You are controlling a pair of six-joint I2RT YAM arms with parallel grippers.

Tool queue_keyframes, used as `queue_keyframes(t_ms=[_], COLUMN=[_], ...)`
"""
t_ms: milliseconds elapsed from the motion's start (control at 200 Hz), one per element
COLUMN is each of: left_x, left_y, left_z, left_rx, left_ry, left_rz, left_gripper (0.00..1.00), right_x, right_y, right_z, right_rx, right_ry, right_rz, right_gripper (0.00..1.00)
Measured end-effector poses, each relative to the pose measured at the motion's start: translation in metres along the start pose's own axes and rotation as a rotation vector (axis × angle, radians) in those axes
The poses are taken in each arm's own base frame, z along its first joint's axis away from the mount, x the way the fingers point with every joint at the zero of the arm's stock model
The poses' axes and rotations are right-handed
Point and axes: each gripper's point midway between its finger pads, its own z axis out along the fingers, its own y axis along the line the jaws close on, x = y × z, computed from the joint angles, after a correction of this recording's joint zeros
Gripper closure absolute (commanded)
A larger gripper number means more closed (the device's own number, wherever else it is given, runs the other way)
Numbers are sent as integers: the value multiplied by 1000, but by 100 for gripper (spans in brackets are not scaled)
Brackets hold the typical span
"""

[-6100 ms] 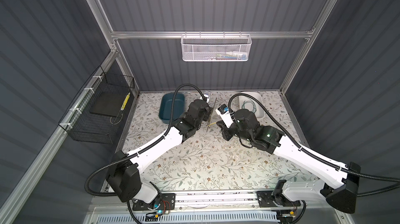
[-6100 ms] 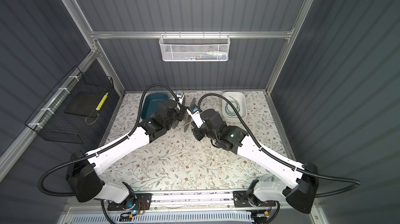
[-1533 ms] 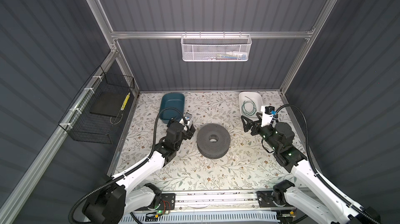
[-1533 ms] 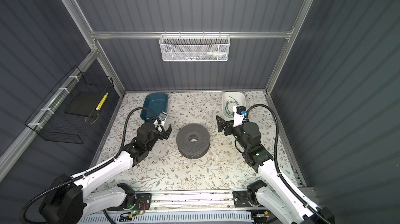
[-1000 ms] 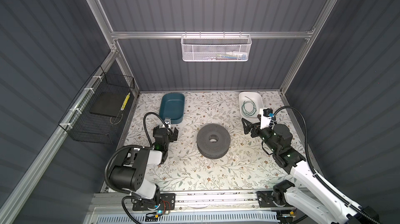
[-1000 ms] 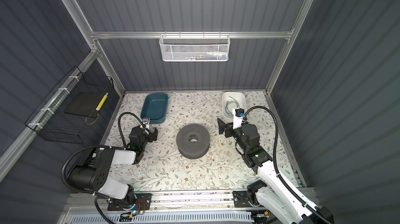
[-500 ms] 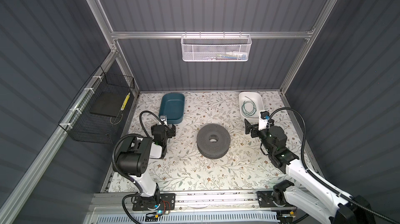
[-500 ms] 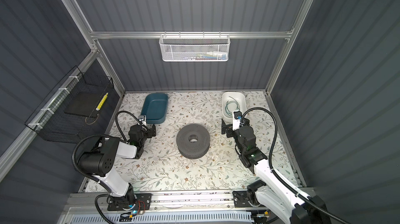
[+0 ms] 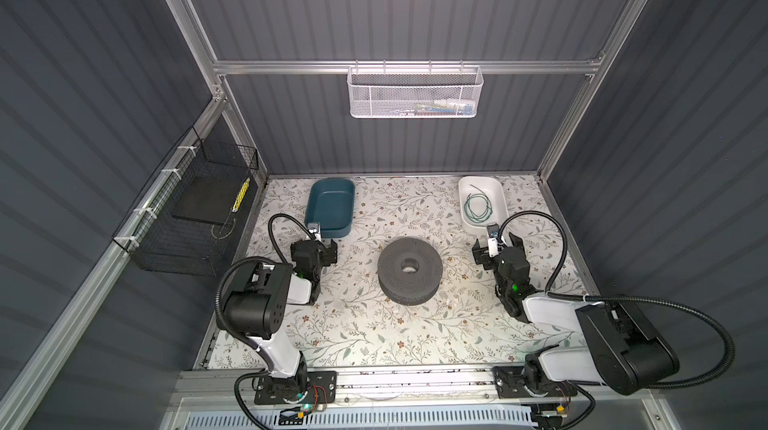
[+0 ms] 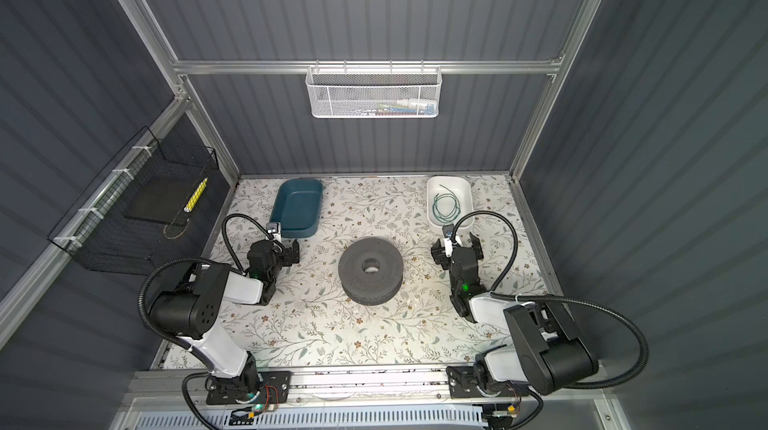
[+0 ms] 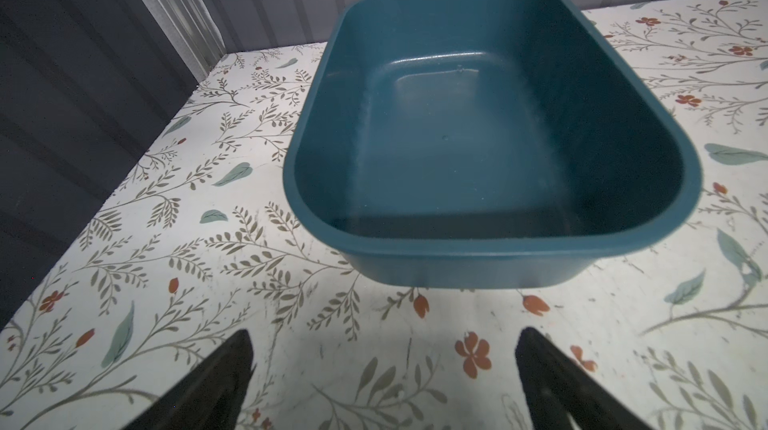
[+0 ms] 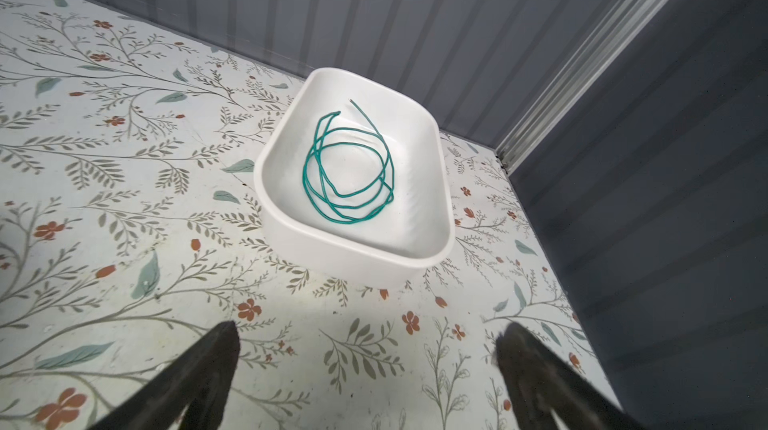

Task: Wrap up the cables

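Green cable (image 12: 349, 174) lies as a loose round coil of several loops inside a white tray (image 12: 432, 215) at the far right corner of the bench (image 9: 374, 332). Both of its ends are free and nothing ties it. A dark grey spool (image 9: 409, 270) sits at the middle of the bench, flat on its side, with no cable around it. At the far left corner stands a teal tub (image 11: 648, 111), and it is empty. I see no yellow cable anywhere on the bench. A black wire basket (image 9: 183, 249) on the left wall holds a small yellow strip, too small for me to tell what it is.

My judgement: the green cable is gathered into a coil and put away, so that part looks done or nearly so. The second cable is not accounted for, and I cannot tell whether work on it remains.

My left claw (image 11: 384, 332) hangs low over the bench just short of the teal tub, jaws spread as wide as they go, holding and touching nothing. My right claw (image 12: 368, 326) hangs near the white tray, jaws equally wide, also empty and clear of the tray and the cable.
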Motion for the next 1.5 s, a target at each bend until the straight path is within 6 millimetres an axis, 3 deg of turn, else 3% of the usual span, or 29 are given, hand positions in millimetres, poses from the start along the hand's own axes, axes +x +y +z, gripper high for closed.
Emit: queue_keyframes(t_ms=[220, 500, 790, 955, 1105, 1500], left_x=[0, 0, 1, 1, 1, 1], left_y=[0, 0, 0, 0, 0, 0], left_z=[0, 0, 0, 0, 0, 0], left_rx=[0, 0, 1, 0, 1, 1], left_ry=[0, 0, 3, 4, 6, 6], left_rz=[0, 0, 1, 1, 1, 1], left_gripper=[1, 1, 1, 1, 1, 1], right_x=[19, 8, -4, 17, 31, 28], right_y=[-41, -66, -71, -90, -74, -61], right_z=[-2, -9, 13, 26, 29, 29], right_rx=[201, 337, 273, 133, 20, -51], right_ry=[-19, -75, -42, -11, 40, 34], right_rz=[111, 202, 227, 336, 386, 409], right_gripper=[1, 1, 1, 1, 1, 1])
